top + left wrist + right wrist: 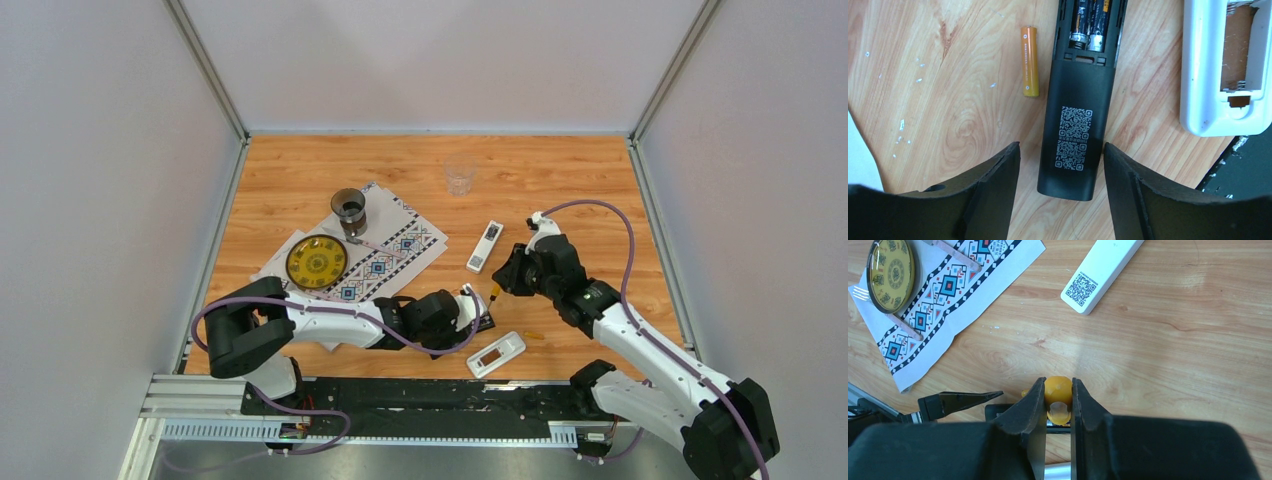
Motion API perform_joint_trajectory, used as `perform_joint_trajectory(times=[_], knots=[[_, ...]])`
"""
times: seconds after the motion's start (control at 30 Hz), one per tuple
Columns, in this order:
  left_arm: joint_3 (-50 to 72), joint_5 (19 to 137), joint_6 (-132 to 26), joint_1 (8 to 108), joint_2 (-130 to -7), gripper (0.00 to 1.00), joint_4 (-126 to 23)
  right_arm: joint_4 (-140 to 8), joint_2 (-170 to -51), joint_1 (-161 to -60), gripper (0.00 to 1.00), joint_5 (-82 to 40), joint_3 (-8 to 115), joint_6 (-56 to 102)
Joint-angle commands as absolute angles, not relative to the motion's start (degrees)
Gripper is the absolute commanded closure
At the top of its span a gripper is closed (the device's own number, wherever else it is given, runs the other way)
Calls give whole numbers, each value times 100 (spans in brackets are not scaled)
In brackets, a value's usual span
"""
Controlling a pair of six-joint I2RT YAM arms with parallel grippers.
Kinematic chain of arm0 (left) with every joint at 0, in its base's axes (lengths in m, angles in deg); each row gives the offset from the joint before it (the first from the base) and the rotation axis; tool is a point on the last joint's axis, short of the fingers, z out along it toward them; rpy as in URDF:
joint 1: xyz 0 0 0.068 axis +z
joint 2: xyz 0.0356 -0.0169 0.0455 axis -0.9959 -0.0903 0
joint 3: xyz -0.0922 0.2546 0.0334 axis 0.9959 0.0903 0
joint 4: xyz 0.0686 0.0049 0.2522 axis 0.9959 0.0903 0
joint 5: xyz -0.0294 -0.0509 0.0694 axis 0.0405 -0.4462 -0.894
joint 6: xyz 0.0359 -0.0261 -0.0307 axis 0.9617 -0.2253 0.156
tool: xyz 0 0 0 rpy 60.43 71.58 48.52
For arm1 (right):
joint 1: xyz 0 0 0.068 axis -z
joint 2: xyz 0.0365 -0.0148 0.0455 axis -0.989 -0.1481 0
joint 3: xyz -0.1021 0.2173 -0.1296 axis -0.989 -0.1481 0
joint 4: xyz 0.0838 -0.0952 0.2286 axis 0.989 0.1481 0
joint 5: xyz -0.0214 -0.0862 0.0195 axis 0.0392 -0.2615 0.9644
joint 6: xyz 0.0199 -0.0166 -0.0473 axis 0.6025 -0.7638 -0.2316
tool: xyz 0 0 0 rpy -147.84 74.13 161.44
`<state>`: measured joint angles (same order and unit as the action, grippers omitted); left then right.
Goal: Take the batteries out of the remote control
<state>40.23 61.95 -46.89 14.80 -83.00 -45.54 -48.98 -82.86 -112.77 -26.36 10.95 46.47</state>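
The black remote [1077,115] lies back up with its battery bay open, and two batteries [1089,27] sit in the bay. A loose orange battery [1030,61] lies on the wood just behind it. My left gripper [1060,150] is open, its fingers on either side of the remote's near end without touching it. In the top view it [478,312] is at the black remote [486,322]. My right gripper [1058,386] is shut on the orange screwdriver [1058,390], which points down over the remote [496,291]. Another small orange battery [535,335] lies to the right.
A white remote [1220,65] with an empty open bay lies right beside the black one [496,354]. A second white remote [485,246] lies farther back. A patterned mat [385,262], yellow plate [316,261], dark cup [348,210] and clear glass [459,177] stand to the left and rear.
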Motion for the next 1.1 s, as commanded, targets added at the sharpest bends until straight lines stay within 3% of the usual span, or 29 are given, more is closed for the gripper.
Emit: perform_joint_trajectory(times=[0.0, 0.2, 0.4, 0.7, 1.07], knots=[[3986, 6417, -4405, 1486, -8538, 37, -4509, -5139, -8300, -11225, 100, -2720, 1135, 4498], [3793, 6708, -4256, 1512, -8687, 62, -4431, -4857, -8406, -11146, 100, -2852, 1179, 4506], [3705, 6778, -4229, 1512, -8819, 78, -4351, -4796, -8432, -11084, 100, -2878, 1092, 4524], [3775, 6734, -4264, 1512, -8863, 93, -4360, -4717, -8309, -11014, 100, -2921, 916, 4541], [3731, 6743, -4299, 1512, -8898, 100, -4360, -4918, -8485, -11014, 100, -2975, 749, 4603]])
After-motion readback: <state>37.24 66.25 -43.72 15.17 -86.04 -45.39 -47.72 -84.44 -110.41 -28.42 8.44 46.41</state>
